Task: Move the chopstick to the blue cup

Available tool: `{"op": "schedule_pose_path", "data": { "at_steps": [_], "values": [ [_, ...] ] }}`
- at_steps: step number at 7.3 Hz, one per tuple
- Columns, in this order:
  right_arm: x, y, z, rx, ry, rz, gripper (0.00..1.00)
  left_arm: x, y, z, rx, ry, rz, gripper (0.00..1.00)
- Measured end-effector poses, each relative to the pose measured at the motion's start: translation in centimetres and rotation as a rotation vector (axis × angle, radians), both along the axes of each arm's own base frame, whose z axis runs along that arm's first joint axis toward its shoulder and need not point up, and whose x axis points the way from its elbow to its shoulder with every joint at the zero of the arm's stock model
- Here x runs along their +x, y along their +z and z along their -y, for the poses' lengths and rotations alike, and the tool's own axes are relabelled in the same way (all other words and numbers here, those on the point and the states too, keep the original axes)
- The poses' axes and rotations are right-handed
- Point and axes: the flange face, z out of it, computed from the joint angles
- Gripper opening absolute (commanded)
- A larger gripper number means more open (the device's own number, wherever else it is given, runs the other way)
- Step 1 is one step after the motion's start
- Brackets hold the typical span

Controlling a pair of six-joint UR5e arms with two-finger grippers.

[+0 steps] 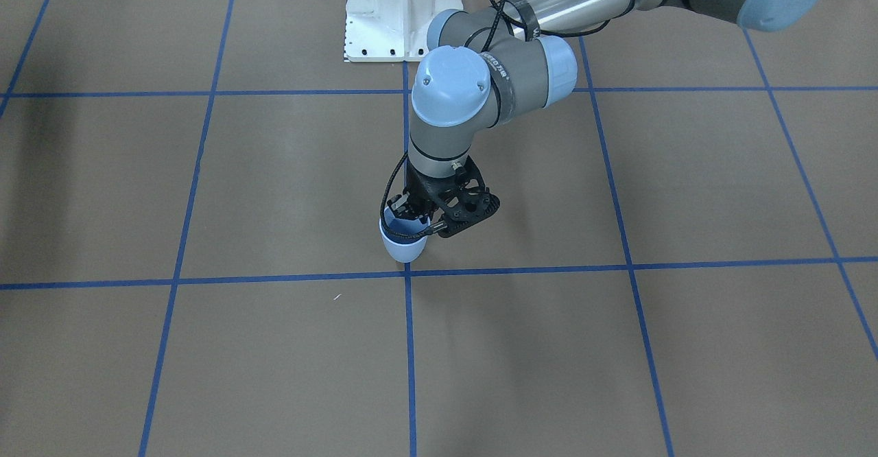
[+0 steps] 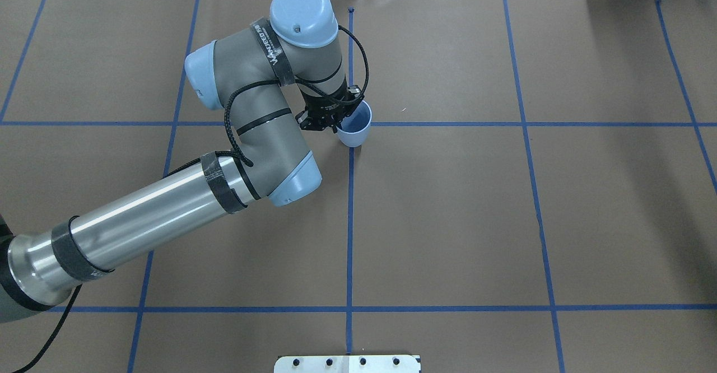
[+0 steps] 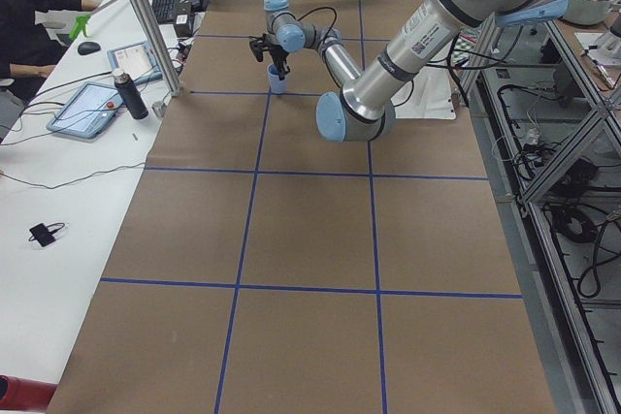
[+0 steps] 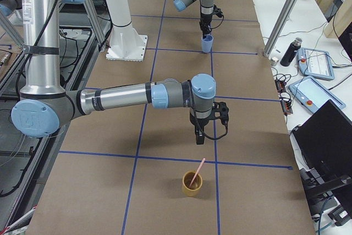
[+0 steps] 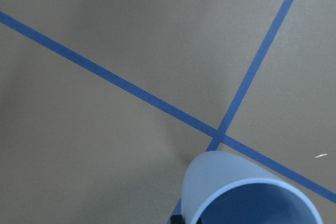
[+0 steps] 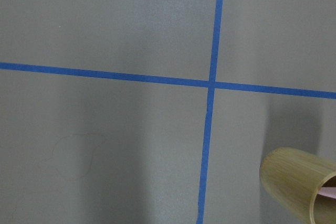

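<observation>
Pose check, 2 arms. The left arm (image 2: 168,205) reaches forward to the table's centre line, elbow bent, wrist folded so the tool points straight down. The left gripper (image 2: 335,122) is vertical, its fingers closed across the rim of the blue cup (image 2: 356,129). The right arm (image 4: 121,96) has its forearm stretched level and its wrist turned down. The right gripper (image 4: 199,137) hangs vertical above the table; whether its fingers are apart or together cannot be told.

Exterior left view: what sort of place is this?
Probably a robotics lab: a paper-covered table gridded with blue tape, teach pendants on a side bench, and an operator at it.
</observation>
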Motion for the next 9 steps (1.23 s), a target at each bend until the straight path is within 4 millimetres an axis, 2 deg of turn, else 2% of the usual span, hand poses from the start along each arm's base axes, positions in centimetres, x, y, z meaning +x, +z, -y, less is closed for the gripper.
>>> {"op": "schedule_pose_path", "data": {
  "at_steps": [1,2,3,5,7,9],
  "values": [
    [0.0,0.0,0.0,0.001,0.0,0.003,1.0,0.2,0.4,0.0,0.0,0.0,0.004,0.42],
    [0.0,-0.1,0.0,0.001,-0.001,0.006,1.0,0.2,0.8,0.0,-0.002,-0.001,0.008,0.91],
    [-0.1,-0.1,0.0,0.0,-0.001,0.007,1.0,0.2,1.2,0.0,-0.002,0.0,0.01,0.99],
    [-0.1,-0.1,0.0,0.002,-0.002,0.006,1.0,-0.5,0.4,-0.3,0.012,0.001,-0.006,0.99],
    [0.1,0.0,0.0,0.022,-0.022,-0.004,1.0,-4.2,-1.8,0.3,0.027,-0.016,-0.049,0.99],
    [1.9,2.0,-1.0,0.072,-0.089,-0.035,1.0,-9.2,-1.8,0.8,0.025,-0.02,-0.071,0.99]
  ]
}}
